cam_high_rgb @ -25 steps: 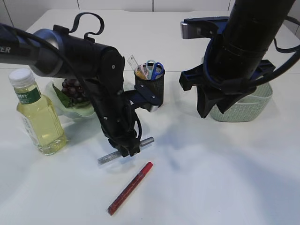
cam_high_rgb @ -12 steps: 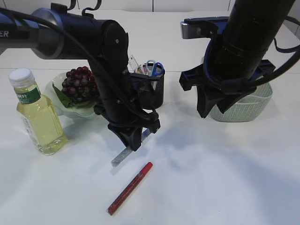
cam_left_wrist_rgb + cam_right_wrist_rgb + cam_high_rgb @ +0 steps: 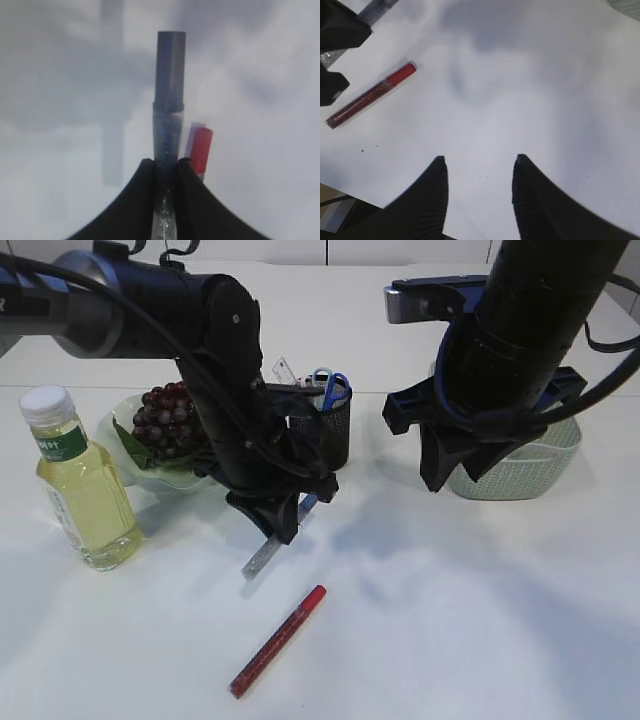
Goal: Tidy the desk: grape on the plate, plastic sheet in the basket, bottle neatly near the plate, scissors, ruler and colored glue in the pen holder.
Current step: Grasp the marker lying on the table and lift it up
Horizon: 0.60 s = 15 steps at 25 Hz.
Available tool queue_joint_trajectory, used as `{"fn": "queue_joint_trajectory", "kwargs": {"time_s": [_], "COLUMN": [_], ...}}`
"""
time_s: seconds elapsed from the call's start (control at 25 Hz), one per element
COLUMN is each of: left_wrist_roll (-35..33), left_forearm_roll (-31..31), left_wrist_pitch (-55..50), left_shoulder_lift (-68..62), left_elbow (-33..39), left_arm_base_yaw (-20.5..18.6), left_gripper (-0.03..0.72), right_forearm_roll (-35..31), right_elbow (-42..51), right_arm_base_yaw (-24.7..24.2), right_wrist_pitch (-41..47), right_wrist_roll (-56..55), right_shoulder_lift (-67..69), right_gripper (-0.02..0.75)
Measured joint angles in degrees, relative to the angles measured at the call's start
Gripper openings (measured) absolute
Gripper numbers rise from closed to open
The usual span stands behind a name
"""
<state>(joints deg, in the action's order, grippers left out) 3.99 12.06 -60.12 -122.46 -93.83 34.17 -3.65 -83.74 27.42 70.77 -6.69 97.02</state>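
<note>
Silver glitter fills the glue tube [image 3: 168, 145] that is clamped between the narrow jaws of the left gripper [image 3: 165, 172]; its dark cap points away from the wrist camera. In the exterior view the same tube [image 3: 270, 548] is held tilted above the white table [image 3: 480, 620], its lower end hanging clear of the surface, in front of the black mesh pen holder [image 3: 322, 430]. Blue-handled scissors [image 3: 330, 383] and a clear ruler [image 3: 284, 371] are seen standing in that holder. A second glue tube, red [image 3: 278, 640], is left lying flat on the table, nearer the camera than the held one and apart from it; it is also seen in the right wrist view [image 3: 372, 93] and, partly hidden behind the left gripper's finger, in the left wrist view [image 3: 198, 150].

The right gripper [image 3: 480, 172] is held above bare table with its jaws parted and nothing between them. Behind the right arm, a pale green basket [image 3: 540, 465] is seen at the right; what lies in it cannot be told. On the left, a bunch of dark grapes [image 3: 168, 420] is seen resting on a light green plate [image 3: 125, 445], and a bottle of yellow liquid with a white cap [image 3: 82, 485] stands upright just beside the plate, on its near left side.
</note>
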Motion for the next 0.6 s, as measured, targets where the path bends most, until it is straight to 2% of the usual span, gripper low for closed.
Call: {"fn": "queue_joint_trajectory", "kwargs": {"time_s": [0.28, 0.6], "left_wrist_roll": [2.41, 3.52], "left_forearm_roll": [-3.90, -8.43], "left_wrist_pitch": [8.34, 17.88], "left_shoulder_lift": [4.95, 8.35], "left_elbow": [0.00, 0.00], "left_arm_base_yaw": [0.00, 0.00], "left_gripper": [0.076, 0.076], "right_forearm_roll": [1.55, 12.57], "right_elbow": [-2.22, -8.45], "right_arm_base_yaw": [0.00, 0.00], "right_wrist_pitch": [0.00, 0.00], "right_wrist_roll": [0.97, -0.86], "right_shoulder_lift": [0.00, 0.00], "right_gripper": [0.342, 0.257]}}
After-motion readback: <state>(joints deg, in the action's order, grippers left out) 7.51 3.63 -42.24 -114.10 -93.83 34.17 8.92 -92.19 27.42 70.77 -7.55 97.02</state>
